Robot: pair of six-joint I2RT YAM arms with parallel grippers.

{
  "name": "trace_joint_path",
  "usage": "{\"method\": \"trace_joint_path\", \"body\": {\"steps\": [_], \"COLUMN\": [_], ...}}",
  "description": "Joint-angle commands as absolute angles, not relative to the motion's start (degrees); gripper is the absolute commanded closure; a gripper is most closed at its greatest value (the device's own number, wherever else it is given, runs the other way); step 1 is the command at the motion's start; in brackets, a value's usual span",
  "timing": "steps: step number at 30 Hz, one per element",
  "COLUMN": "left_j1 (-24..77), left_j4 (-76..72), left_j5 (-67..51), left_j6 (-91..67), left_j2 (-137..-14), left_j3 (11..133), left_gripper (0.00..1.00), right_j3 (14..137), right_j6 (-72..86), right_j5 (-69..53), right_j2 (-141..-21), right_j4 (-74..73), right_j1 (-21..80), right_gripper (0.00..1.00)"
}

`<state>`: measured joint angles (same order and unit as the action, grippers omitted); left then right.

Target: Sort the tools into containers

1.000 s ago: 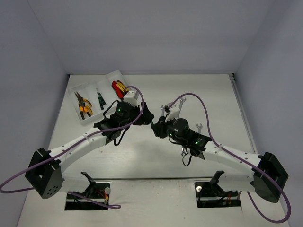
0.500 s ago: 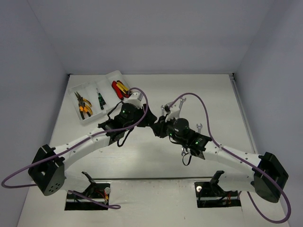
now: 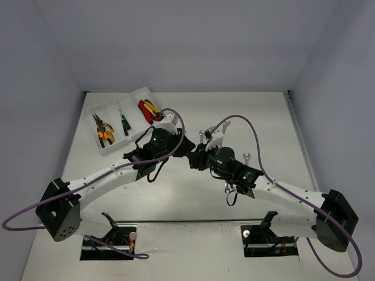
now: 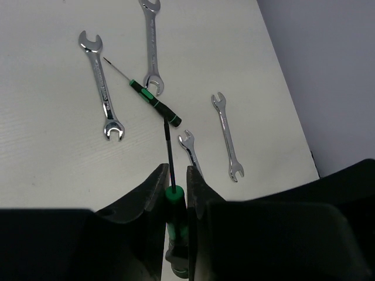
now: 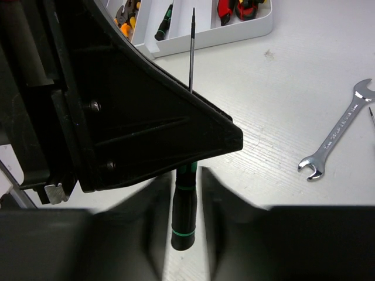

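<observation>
A: Looking at the left claw (image 4: pixel 176 173), standing how wide?
B: Standing nearly closed, pinching the screwdriver (image 4: pixel 174 198) at its green collar, pressing on both sides, leaving the thin shaft poking out past the tips above the worktop (image 4: pixel 53 164).
A: And checking the right claw (image 5: pixel 184 177)?
B: Opening around the same handle near the butt end, gaping barely wider than it.
A: Lying where, everything else?
B: Resting loose beyond the left claw: second screwdriver (image 4: pixel 156 104) among four wrenches (image 4: pixel 103 86). Sitting well beyond the right claw: tray (image 5: pixel 211 35), holding pliers (image 5: pixel 124 13).
</observation>
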<state>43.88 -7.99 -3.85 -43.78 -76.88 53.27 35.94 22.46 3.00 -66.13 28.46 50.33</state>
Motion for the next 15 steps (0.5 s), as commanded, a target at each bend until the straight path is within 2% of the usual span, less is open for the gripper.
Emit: {"method": "trace_joint_path", "body": {"steps": [1, 3, 5, 15], "left_j1": [43.57, 42.94, 41.28, 24.04], "left_j4": [-10.14, -9.21, -7.59, 7.05], "left_j5": [-2.00, -1.44, -1.22, -0.74], "left_j6": [-43.59, -43.19, -42.60, -38.01], "left_j2": [-75.03, -74.89, -74.77, -78.21], "left_j3": [54.63, 54.58, 55.00, 62.14], "left_gripper": [1.00, 1.00, 1.00, 1.00], "right_j3": [36.87, 37.08, 37.06, 35.28], "right_j6": [21.92, 21.56, 20.76, 18.03], "right_j5": [6.02, 7.04, 8.76, 16.85], "right_j2": [-64.41, -64.26, -63.69, -59.40], "right_j4": [33.81, 32.77, 31.64, 24.03], "right_j1": [50.54, 50.46, 50.48, 49.83], "right_gripper": [0.61, 0.49, 0.41, 0.35]}}
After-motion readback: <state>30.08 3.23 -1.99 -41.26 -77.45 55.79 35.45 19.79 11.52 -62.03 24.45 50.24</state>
